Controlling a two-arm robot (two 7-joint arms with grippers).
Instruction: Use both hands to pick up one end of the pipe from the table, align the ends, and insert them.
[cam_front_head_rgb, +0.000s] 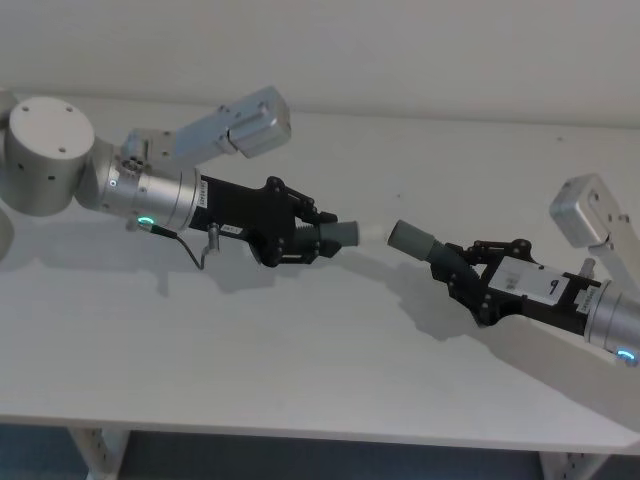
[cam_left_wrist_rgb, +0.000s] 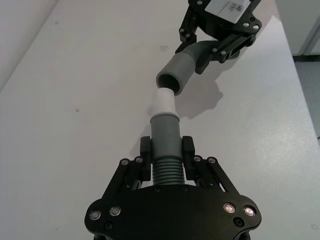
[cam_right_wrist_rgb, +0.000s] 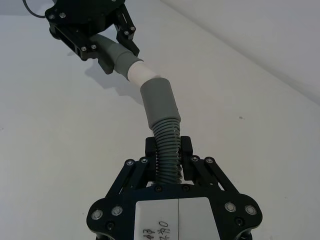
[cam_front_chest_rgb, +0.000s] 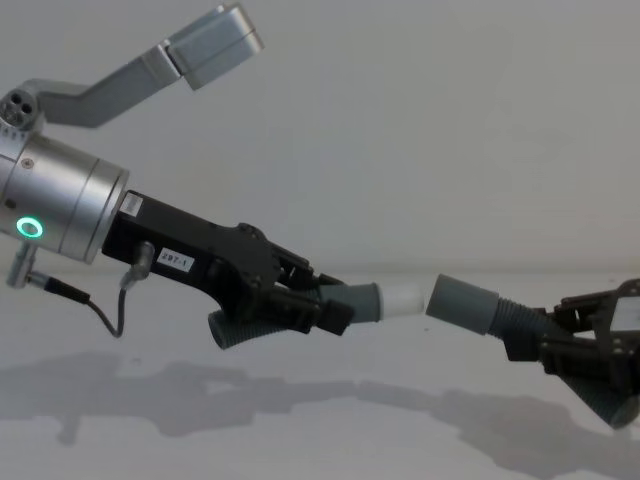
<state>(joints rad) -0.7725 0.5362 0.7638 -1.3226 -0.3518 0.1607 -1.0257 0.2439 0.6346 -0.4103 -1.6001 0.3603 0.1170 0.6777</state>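
Left black two-fingered hand (cam_left_wrist_rgb: 167, 152) gripping ribbed dark grey hose piece with white tip (cam_left_wrist_rgb: 163, 101), right black hand (cam_right_wrist_rgb: 168, 152) clamping wider-cuffed grey hose piece (cam_right_wrist_rgb: 159, 103), ends nearly meeting, perhaps just apart, above white desk (cam_front_head_rgb: 250, 350)

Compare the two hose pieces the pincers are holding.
The left pincer holds a dark grey ribbed hose piece with a narrow white tip; the right pincer holds a dark grey ribbed hose piece with a wider, open grey cuff. The white tip points into the open cuff, not yet seated. The left one is gripped where its smooth cuff meets the ribs, the right one on its ribs, above the table.
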